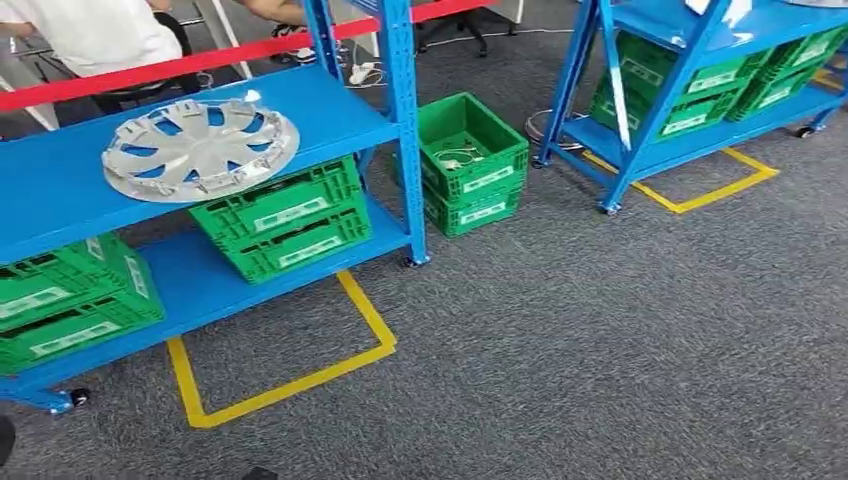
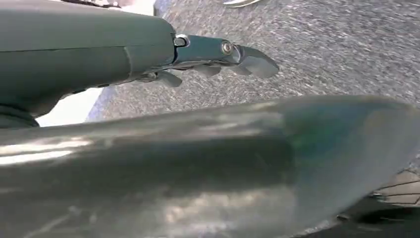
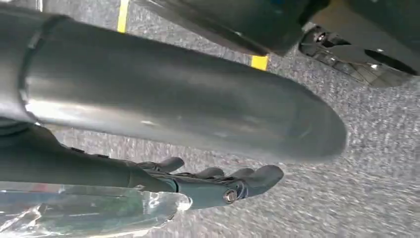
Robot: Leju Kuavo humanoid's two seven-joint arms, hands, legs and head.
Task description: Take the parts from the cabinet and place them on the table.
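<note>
Hubcap (image 1: 200,148) lies flat on the blue shelf (image 1: 60,185), upper left of the head frame, untouched. Left hand (image 2: 218,58) hangs over grey carpet (image 1: 600,340), fingers straight and slightly apart, holding nothing. Right hand (image 3: 218,183) likewise: fingers extended, empty; a shiny clear-looking edge sits beside it, nature unclear.

Step in hand, as I judge it: close in on the shelf and reach. Best done by squaring up to the shelf first, then taking the hubcap at opposite rim edges with both hands; it is wide, thin and likely slippery.

Crates: two stacked under the shelf (image 1: 285,220), contents not visible; floor stack at centre (image 1: 470,160), top one holding a pale cable; more at lower left (image 1: 70,300) and upper right (image 1: 690,85).
</note>
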